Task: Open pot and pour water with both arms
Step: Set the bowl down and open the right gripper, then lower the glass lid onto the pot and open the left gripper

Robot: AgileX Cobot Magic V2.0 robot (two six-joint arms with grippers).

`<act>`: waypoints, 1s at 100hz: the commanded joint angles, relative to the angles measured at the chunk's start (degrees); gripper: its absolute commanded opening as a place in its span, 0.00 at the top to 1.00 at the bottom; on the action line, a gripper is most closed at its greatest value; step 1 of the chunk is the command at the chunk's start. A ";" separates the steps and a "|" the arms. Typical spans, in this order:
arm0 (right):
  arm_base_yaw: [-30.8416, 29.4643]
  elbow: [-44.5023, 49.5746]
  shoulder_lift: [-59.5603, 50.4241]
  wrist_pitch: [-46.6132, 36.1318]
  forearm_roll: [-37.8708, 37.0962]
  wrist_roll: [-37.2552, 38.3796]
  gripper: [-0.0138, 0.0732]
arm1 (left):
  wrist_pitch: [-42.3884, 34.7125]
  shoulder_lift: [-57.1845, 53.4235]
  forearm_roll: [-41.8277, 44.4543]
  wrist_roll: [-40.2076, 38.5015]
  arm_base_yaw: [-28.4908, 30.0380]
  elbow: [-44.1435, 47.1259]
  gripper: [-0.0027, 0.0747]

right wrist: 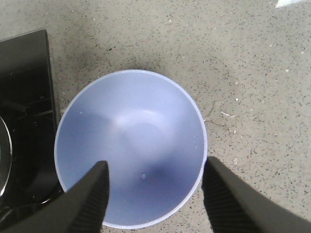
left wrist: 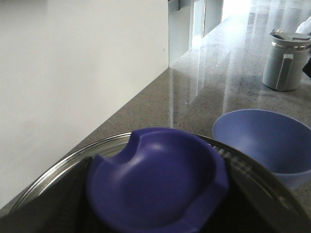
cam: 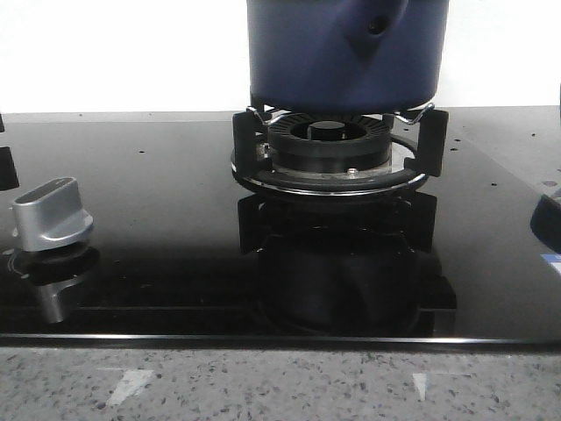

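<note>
The dark navy pot (cam: 342, 53) stands on the gas burner (cam: 329, 145), its handle lug (cam: 372, 22) facing me and its top out of frame. In the left wrist view the lid's navy knob (left wrist: 155, 170) fills the foreground inside the lid's steel rim (left wrist: 63, 165). My left gripper (left wrist: 158, 204) sits shut on that knob, one dark finger tight against each side. My right gripper (right wrist: 154, 165) hangs open over the lighter blue bowl (right wrist: 131, 136), one finger above its inside and the other just outside its rim. The bowl holds no water that I can see.
The black glass hob (cam: 158, 219) carries a silver control knob (cam: 53, 210) at the left. The bowl (left wrist: 265, 136) sits on speckled stone counter beside the hob edge (right wrist: 24, 97). A grey lidded jar (left wrist: 284, 60) stands farther along the counter, and a white wall runs behind.
</note>
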 commanded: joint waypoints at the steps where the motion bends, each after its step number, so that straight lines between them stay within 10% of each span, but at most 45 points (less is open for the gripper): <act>1: 0.01 -2.01 -1.54 -2.75 0.87 -0.05 0.40 | 1.44 -2.77 -4.66 0.01 -0.52 -2.42 0.56; 100: 0.01 -2.01 -1.54 -3.29 0.87 -0.16 0.40 | 2.82 -2.37 -1.79 -0.50 0.69 -2.42 0.56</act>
